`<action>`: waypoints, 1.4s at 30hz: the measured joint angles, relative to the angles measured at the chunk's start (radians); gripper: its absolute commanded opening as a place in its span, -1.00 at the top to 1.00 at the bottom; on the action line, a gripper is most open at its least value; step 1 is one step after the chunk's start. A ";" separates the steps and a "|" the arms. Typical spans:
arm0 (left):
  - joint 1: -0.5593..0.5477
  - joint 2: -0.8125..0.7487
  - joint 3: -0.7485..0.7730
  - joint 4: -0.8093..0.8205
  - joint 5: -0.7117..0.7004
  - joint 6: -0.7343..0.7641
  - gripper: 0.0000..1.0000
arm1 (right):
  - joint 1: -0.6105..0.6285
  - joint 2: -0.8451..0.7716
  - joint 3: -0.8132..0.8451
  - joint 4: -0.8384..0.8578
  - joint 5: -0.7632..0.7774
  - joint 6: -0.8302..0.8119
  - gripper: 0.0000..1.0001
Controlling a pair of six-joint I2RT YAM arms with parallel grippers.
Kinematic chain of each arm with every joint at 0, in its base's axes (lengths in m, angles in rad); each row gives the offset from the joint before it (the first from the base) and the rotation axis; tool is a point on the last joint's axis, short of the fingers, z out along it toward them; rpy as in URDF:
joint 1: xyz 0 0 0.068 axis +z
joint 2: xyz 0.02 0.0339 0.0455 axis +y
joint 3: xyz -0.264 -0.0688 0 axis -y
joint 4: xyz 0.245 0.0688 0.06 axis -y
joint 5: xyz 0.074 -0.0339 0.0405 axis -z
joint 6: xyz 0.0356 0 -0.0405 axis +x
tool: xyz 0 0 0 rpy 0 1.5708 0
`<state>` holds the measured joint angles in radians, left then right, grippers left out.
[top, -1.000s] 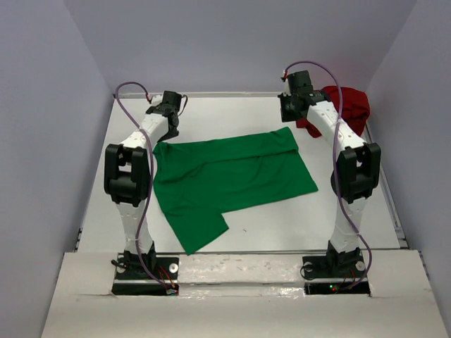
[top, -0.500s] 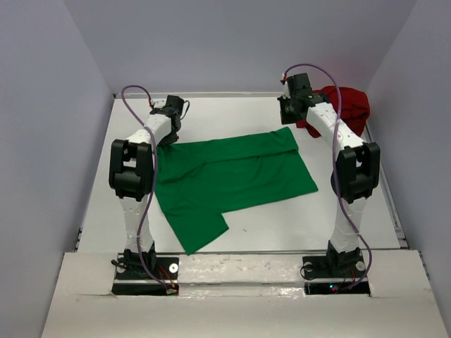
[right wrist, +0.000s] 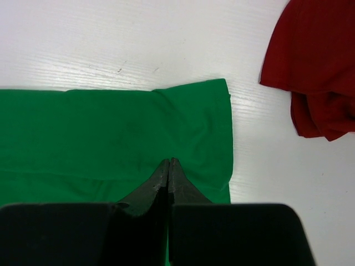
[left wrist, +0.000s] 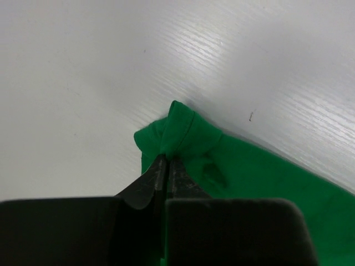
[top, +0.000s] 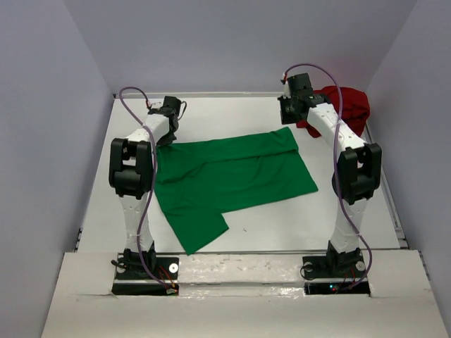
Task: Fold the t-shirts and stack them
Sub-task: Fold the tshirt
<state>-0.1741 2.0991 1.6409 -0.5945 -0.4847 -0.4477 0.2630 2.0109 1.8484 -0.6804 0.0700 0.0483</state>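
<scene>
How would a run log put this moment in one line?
left pincer: shut on green t-shirt corner | right pincer: shut over it | red t-shirt: bunched, far right

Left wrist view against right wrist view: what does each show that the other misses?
Left wrist only: the left gripper pinching a bunched corner of the green t-shirt. Right wrist only: the right gripper shut over that shirt's flat corner, and the crumpled dark red t-shirt, apart from it. Both: green cloth on the white table.
</scene>
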 measured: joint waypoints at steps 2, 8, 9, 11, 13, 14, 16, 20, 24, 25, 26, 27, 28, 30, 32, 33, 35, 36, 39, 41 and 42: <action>0.010 0.000 0.000 0.000 0.002 -0.006 1.00 | 0.000 -0.002 0.000 0.000 -0.001 0.000 1.00; 0.028 -0.005 -0.021 0.018 0.012 -0.018 1.00 | 0.000 -0.003 -0.005 0.005 -0.018 0.000 1.00; 0.031 -0.008 -0.029 0.021 0.017 -0.019 1.00 | 0.000 -0.003 -0.009 0.007 -0.018 0.000 1.00; 0.040 -0.024 -0.065 0.037 0.040 -0.026 1.00 | 0.000 -0.003 -0.015 0.008 -0.018 0.000 1.00; 0.045 -0.036 -0.090 0.040 0.060 -0.032 1.00 | 0.000 -0.003 -0.018 0.008 -0.019 0.000 1.00; 0.050 -0.045 -0.106 0.047 0.072 -0.035 1.00 | 0.000 -0.003 -0.019 0.008 -0.019 0.000 1.00; 0.061 -0.058 -0.130 0.060 0.098 -0.044 1.00 | 0.000 -0.004 -0.024 0.010 -0.023 0.000 1.00; 0.099 -0.079 -0.172 0.099 0.163 -0.064 1.00 | 0.000 -0.005 -0.032 0.009 -0.030 0.000 1.00; 0.131 -0.086 -0.182 0.106 0.179 -0.074 1.00 | 0.000 -0.005 -0.033 0.009 -0.037 -0.002 1.00; 0.136 -0.086 -0.182 0.106 0.179 -0.075 1.00 | 0.000 -0.005 -0.033 0.009 -0.039 -0.003 1.00; 0.142 -0.086 -0.182 0.106 0.178 -0.075 1.00 | 0.000 -0.005 -0.033 0.009 -0.042 -0.004 1.00; 0.145 -0.087 -0.182 0.106 0.175 -0.075 1.00 | 0.000 -0.005 -0.033 0.009 -0.044 -0.005 1.00; 0.150 -0.086 -0.182 0.106 0.172 -0.075 1.00 | 0.000 -0.005 -0.033 0.009 -0.045 -0.005 1.00; 0.156 -0.086 -0.178 0.101 0.167 -0.074 1.00 | 0.000 -0.005 -0.033 0.009 -0.045 -0.007 1.00; 0.159 -0.086 -0.166 0.095 0.166 -0.069 1.00 | 0.000 -0.005 -0.033 0.008 -0.045 -0.007 1.00; 0.159 -0.086 -0.157 0.094 0.165 -0.066 1.00 | 0.000 -0.005 -0.033 0.009 -0.048 -0.007 1.00; 0.159 -0.085 -0.138 0.092 0.163 -0.058 1.00 | 0.000 -0.005 -0.033 0.008 -0.057 -0.007 1.00; 0.159 -0.084 -0.129 0.089 0.161 -0.056 1.00 | 0.000 -0.005 -0.033 0.008 -0.064 -0.007 1.00; 0.164 -0.065 -0.075 0.078 0.159 -0.045 1.00 | 0.000 -0.004 -0.033 0.008 -0.081 -0.008 1.00; 0.176 -0.043 -0.038 0.078 0.160 -0.038 1.00 | 0.000 -0.001 -0.033 0.008 -0.091 -0.008 1.00; 0.181 -0.036 -0.027 0.078 0.161 -0.037 1.00 | 0.000 0.002 -0.032 0.008 -0.096 -0.008 1.00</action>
<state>0.0067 2.0628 1.6142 -0.5163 -0.3237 -0.4843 0.2630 2.0125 1.8160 -0.6720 -0.0261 0.0406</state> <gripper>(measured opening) 0.014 0.010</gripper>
